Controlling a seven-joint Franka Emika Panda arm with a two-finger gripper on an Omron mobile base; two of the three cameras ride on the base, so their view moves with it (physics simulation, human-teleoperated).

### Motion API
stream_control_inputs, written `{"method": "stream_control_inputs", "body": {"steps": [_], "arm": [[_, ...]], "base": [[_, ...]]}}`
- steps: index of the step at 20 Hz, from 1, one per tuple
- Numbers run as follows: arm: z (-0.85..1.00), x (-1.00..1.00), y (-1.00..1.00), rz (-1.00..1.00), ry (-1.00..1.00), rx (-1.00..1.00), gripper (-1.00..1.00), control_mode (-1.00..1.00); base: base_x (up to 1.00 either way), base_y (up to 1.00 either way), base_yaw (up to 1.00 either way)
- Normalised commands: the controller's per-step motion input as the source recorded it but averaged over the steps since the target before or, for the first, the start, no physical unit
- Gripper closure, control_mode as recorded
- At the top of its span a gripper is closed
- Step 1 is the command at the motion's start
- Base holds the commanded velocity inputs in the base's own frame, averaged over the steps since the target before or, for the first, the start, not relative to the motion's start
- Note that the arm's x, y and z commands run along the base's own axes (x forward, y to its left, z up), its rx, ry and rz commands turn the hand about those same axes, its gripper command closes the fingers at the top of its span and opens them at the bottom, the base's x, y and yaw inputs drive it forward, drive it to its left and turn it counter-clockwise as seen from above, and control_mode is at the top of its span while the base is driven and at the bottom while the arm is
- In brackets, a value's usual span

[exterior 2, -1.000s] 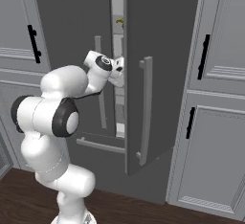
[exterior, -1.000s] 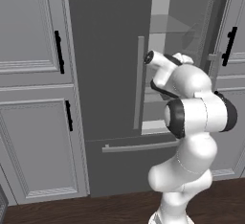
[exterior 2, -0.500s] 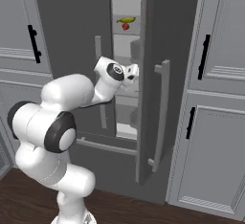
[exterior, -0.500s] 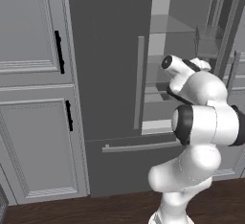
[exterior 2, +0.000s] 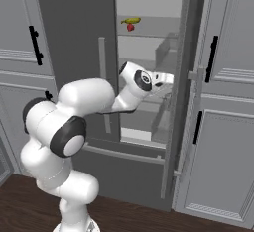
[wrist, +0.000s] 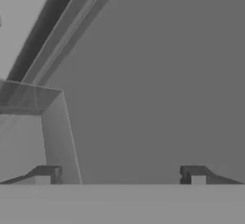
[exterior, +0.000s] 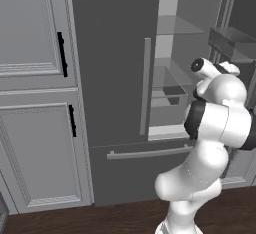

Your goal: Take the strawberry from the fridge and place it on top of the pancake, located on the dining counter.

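Note:
The fridge stands with its left door shut and its right door swung wide. On an upper glass shelf lies the strawberry, tiny and red, just under a small yellow item. My gripper is well below and to the right of that shelf, close against the inner face of the open door. In the hand view my gripper is open, with nothing between the fingertips, and it faces the grey door lining and a door bin. The pancake and the dining counter are out of view.
Light grey panelled cabinets with black handles flank the fridge on both sides. Glass shelves and a freezer drawer handle lie inside and below. The open door's bins jut out beside my wrist.
The right fridge door has swung much further open, and my hand has travelled right along with it. The strawberry's shelf has come into sight in the right base view.

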Motion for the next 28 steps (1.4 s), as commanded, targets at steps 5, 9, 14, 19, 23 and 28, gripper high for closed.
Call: {"method": "stream_control_inputs", "body": {"steps": [5,9,14,19,23,28], "arm": [[0.00,0.00,-0.63,0.00,0.00,0.02,-1.00,-1.00],[0.00,-0.01,-0.23,0.00,0.00,0.00,-1.00,-1.00],[0.00,-0.43,0.09,0.00,-0.05,0.00,-1.00,-1.00],[-0.10,-0.36,0.71,0.00,-0.02,0.00,-1.00,-1.00],[-0.07,-0.21,0.86,0.00,-0.01,0.00,-1.00,-1.00],[0.00,-0.18,0.90,-0.02,-0.05,0.04,-1.00,-1.00]], "base": [[0.00,0.00,0.00],[0.00,0.00,0.00],[0.00,0.00,0.00],[0.00,0.00,0.00],[0.00,0.00,0.00],[0.00,0.00,0.00]]}}
